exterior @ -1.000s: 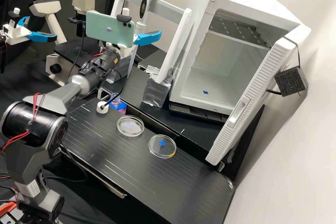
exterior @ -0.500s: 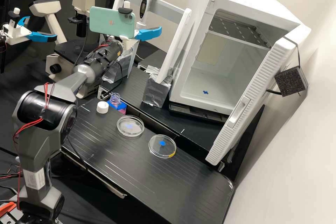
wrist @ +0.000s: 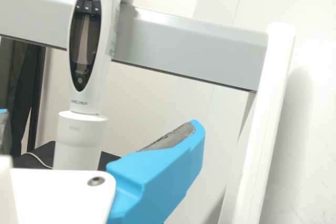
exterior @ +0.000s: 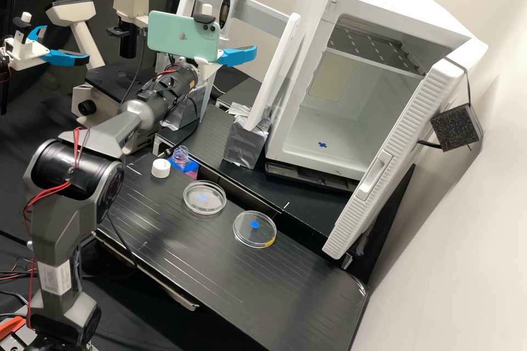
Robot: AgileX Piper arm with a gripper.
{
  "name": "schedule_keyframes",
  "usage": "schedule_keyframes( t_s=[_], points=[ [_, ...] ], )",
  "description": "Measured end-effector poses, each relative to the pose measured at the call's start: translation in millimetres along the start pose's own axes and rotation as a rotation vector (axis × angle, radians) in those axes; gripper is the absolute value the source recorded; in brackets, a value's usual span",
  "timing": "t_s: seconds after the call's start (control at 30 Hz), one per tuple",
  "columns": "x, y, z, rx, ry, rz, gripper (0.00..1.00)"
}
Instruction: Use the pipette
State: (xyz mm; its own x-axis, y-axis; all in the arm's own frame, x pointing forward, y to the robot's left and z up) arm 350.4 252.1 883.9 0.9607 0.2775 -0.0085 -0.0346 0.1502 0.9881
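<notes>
The gripper [exterior: 237, 56] is at the stand's front side in the high view, behind the phone fixed on the wrist. Upright on the crossbar of its stand hangs the white pipette [exterior: 233, 4], red-topped and dark-displayed, just beyond the gripper. In the wrist view the gripper [wrist: 98, 119] is open, one blue finger at the far left edge and the other right of centre. The pipette [wrist: 105, 40] appears between these two fingers, its lower body partly hidden by the white gripper mount; no contact can be made out.
Two clear dishes [exterior: 204, 210] [exterior: 254, 244] lie on the black bench [exterior: 219, 279]. Near them are a white cap [exterior: 161, 168] and an uncapped bottle [exterior: 180, 157] in a blue holder. Behind stands an open white incubator [exterior: 307, 137]. A microscope [exterior: 88, 104] is at left.
The arm has swung right and raised its wrist a little, bringing gripper and phone closer to the pipette's stand. Its cable has come away from in front of the white cap.
</notes>
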Motion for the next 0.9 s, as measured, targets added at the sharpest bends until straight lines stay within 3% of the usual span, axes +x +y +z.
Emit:
schedule_keyframes(
  t_s=[0.37, 0.5, 0.9],
  points=[
    [0.5, -1.0, 0.2, 0.005, 0.002, -0.003, 0.00],
    [2.6, -4.5, 2.5, -0.013, -0.006, -0.011, 0.00],
    [8.9, -4.2, 2.7, -0.019, -0.017, -0.004, 0.00]
  ],
)
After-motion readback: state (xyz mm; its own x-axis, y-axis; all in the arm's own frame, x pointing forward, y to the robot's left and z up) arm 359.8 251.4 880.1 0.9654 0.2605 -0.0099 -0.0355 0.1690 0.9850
